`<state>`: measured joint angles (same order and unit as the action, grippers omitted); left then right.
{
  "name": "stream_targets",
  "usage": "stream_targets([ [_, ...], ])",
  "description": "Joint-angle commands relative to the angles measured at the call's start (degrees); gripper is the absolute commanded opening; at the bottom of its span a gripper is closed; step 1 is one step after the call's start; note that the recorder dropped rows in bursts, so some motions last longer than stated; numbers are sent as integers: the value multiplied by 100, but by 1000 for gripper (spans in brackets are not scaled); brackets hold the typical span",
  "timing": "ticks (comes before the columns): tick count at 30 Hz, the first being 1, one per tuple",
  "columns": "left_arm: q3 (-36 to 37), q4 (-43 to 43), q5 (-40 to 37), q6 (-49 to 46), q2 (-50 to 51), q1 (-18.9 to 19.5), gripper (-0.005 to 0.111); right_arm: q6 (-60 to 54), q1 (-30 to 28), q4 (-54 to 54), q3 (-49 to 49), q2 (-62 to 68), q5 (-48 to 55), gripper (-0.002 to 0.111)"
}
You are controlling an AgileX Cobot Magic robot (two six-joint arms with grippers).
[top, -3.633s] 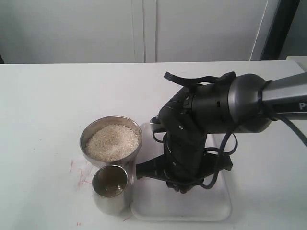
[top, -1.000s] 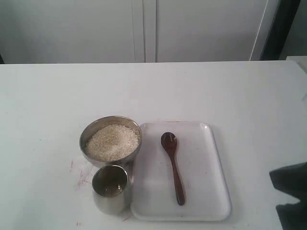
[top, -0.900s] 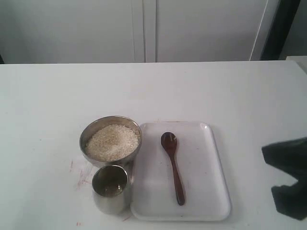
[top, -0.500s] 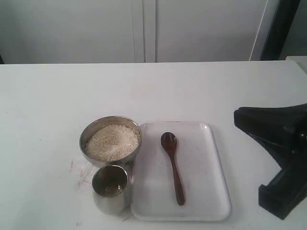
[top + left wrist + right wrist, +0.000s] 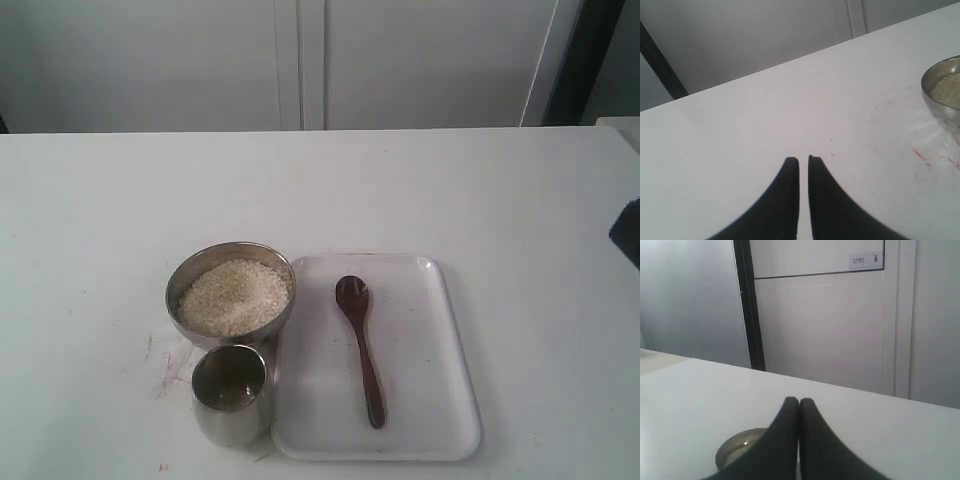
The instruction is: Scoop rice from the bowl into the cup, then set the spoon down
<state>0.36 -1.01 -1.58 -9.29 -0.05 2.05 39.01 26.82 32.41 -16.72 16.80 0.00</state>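
The steel bowl (image 5: 230, 262) stands left of the tray, heaped with white rice (image 5: 234, 296). In front of it, touching, is the small steel cup (image 5: 232, 392); its contents are dim. The dark wooden spoon (image 5: 360, 345) lies free on the white tray (image 5: 440, 340), scoop pointing away. My left gripper (image 5: 803, 159) is shut with only a slit between its fingers, empty, above bare table well left of the bowl (image 5: 945, 92). My right gripper (image 5: 799, 400) is shut and empty, far from the spoon; the bowl (image 5: 735, 450) shows partly behind its fingers.
Only a dark sliver of the right arm (image 5: 630, 232) shows at the exterior view's right edge. Faint red marks (image 5: 165, 365) stain the table left of the cup. White cabinet doors (image 5: 300, 60) stand behind the table.
The right arm, over the tray 3.6 s ago, has pulled away to the right and risen almost out of the exterior view. The spoon has lain still on the tray for the last second.
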Motion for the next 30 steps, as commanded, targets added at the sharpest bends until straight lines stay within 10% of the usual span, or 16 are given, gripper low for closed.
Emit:
stream_targets([
  [1, -36, 50, 34, 8, 5, -4, 14, -1782, -312, -1789, 454, -332, 191, 0],
  [30, -36, 50, 34, 8, 5, -4, 14, -2741, -2749, -1997, 1672, -1680, 1075, 0],
])
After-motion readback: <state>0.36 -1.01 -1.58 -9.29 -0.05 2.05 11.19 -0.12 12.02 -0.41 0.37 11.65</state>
